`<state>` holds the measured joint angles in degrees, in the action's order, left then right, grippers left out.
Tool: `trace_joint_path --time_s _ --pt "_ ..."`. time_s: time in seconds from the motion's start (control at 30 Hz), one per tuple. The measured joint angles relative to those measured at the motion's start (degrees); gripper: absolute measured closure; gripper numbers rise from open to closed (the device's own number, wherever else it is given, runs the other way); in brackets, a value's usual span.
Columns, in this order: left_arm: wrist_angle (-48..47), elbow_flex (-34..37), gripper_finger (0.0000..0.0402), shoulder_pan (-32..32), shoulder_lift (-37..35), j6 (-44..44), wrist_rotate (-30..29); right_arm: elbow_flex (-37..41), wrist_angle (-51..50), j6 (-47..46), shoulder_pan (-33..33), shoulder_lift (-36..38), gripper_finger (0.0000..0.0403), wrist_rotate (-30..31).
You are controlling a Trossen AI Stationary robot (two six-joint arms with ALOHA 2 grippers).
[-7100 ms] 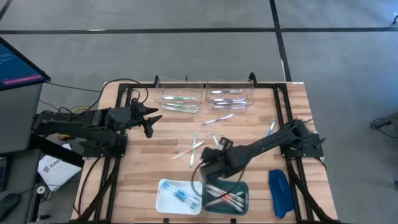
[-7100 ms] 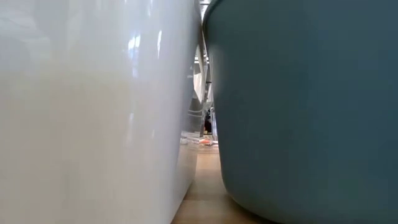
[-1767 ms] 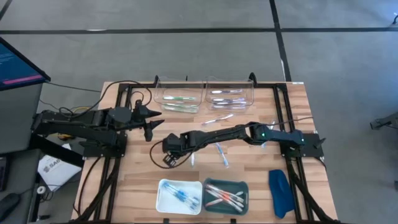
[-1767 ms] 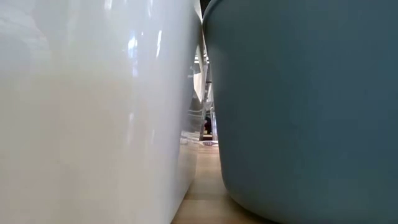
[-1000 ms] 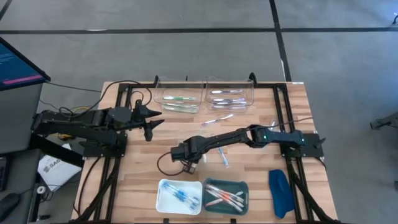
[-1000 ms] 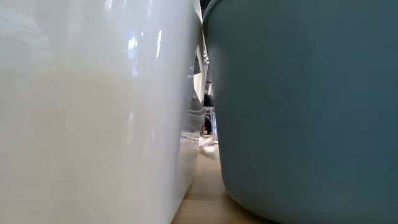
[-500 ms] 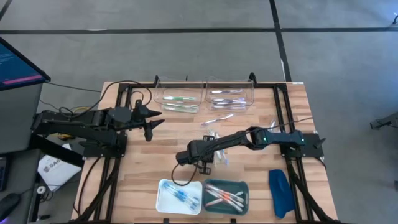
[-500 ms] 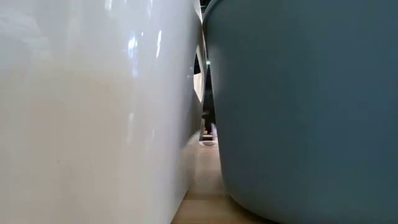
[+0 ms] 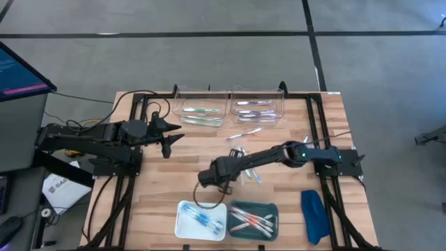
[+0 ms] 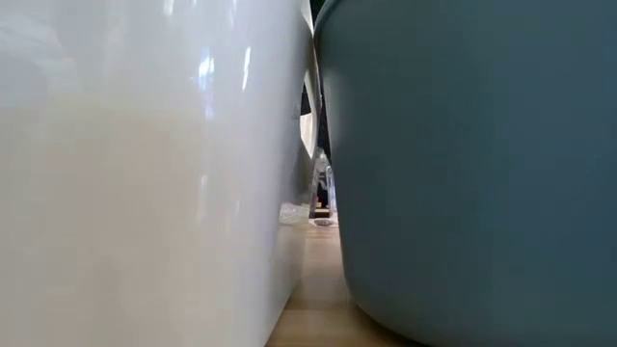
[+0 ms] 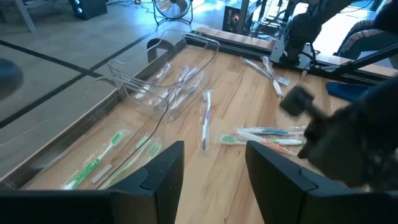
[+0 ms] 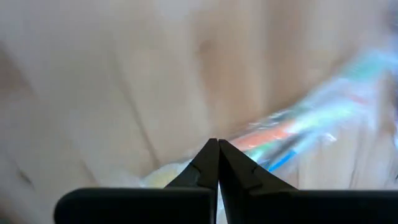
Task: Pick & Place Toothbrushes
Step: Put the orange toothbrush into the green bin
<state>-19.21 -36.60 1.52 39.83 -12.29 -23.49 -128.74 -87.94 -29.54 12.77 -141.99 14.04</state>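
Note:
Several wrapped toothbrushes (image 9: 240, 155) lie flat on the wooden table near its middle; they also show in the left wrist view (image 11: 264, 134). Others lie in two clear bins (image 9: 198, 106) at the far edge, in the white tray (image 9: 180, 217) and in the teal tray (image 9: 276, 216). My right gripper (image 9: 212, 181) hangs shut just left of the loose ones, pointing steeply down. A blurred orange, green and blue toothbrush (image 12: 292, 134) lies just beyond its fingertips (image 12: 210, 155). My left gripper (image 9: 173, 139) waits open at the table's left, holding nothing. My right gripper's shut fingertips (image 12: 225, 157) stand over the near end of a wrapped toothbrush (image 12: 261, 142) that lies on the table. The view is blurred, and I cannot tell whether they touch it or hold its wrapper.
A large dark-blue oblong object (image 9: 313, 216) lies at the near right. A black frame (image 9: 209, 95) rims the table. In the low view the white tray's wall (image 10: 145, 173) and the teal tray's wall (image 10: 463, 173) block nearly everything.
My right gripper has come down toward the table and has tipped to point more steeply down.

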Motion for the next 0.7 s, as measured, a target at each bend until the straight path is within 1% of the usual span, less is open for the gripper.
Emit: trace_joint_path --time_s 0.07,0.17,0.37,0.57,0.63,0.7 --pt "0.0 0.0 0.0234 0.0 0.0 0.0 0.0 -0.1 0.2 -7.9 -0.6 2.5 0.0403 0.6" --pt "0.0 0.0 0.0234 0.0 0.0 0.0 0.0 -0.1 -0.3 -14.1 -1.1 5.6 0.0403 0.9" --pt "0.0 0.1 0.0234 0.0 0.0 -0.1 0.0 -0.1 -2.0 -18.9 -0.7 10.7 0.0403 2.4" --pt "0.1 0.7 0.0234 0.0 0.0 -0.1 0.0 0.0 -2.0 -20.1 0.9 11.6 0.0403 2.5" --pt "0.1 0.7 0.0234 0.0 0.0 -0.1 0.0 1.8 -2.0 -20.4 1.7 11.6 0.0403 2.5" --pt "0.1 0.7 0.0234 0.0 0.0 -0.1 0.0 5.3 -2.1 -21.5 2.4 12.1 0.0403 2.3"
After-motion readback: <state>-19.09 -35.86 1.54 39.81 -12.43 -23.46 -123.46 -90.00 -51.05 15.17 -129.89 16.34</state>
